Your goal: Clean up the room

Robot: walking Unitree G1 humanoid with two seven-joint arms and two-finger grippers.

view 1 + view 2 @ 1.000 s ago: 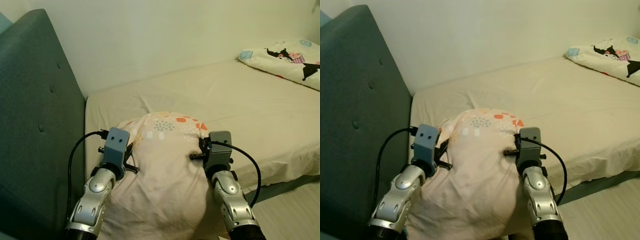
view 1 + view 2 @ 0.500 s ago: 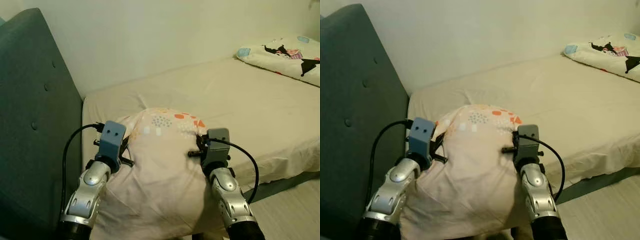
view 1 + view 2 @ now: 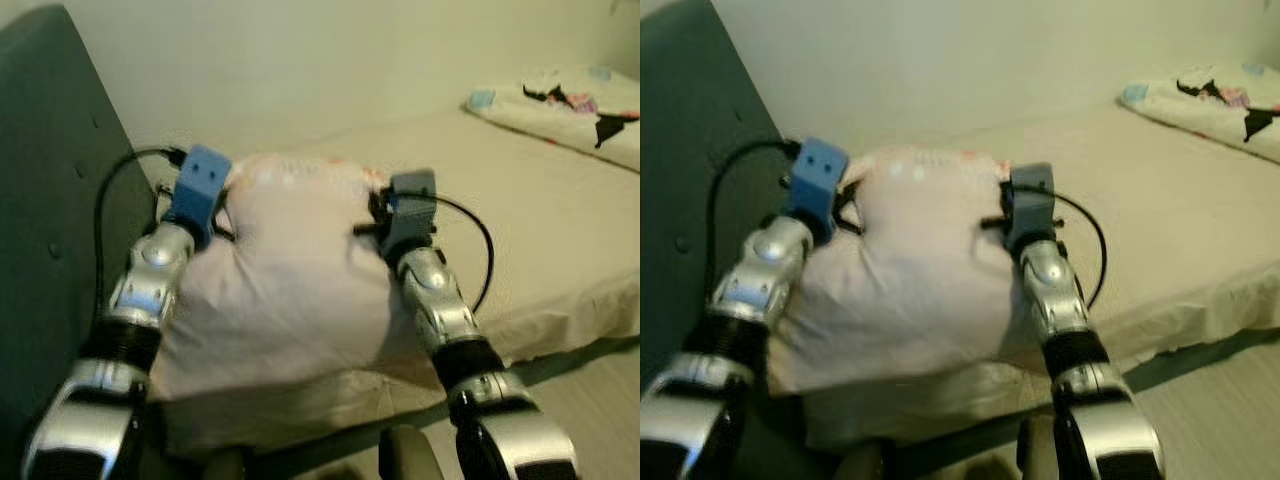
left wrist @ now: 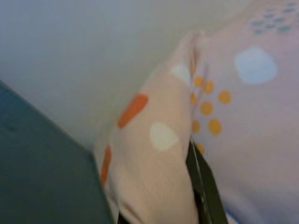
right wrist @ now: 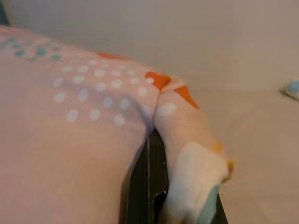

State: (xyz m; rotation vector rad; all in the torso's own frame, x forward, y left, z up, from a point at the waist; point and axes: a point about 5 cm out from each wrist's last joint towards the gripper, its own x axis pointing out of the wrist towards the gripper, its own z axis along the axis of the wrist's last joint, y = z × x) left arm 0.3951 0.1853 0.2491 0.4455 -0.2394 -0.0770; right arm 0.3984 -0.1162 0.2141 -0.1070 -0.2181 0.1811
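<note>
Two pincers carry one pink spotted pillow (image 3: 290,270) between them: the left pincer (image 3: 215,215) is clamped on its left corner, the right pincer (image 3: 375,215) on its right corner, each wrist view showing fabric pinched against a black finger (image 5: 150,186). Compared with a second ago, the arms have stretched forward and up, so the pillow now reaches toward the head end of the bed (image 3: 540,220), close to the wall (image 3: 330,60); the blur suggests the robot is moving. By this judgement the pillow is nearly at its resting place and release comes next. To the robot's left the dark green headboard (image 3: 50,200) stands just beside the left arm, leaving little room there. To the right the mattress lies open, with a cartoon-print pillow (image 3: 570,110) well apart.
</note>
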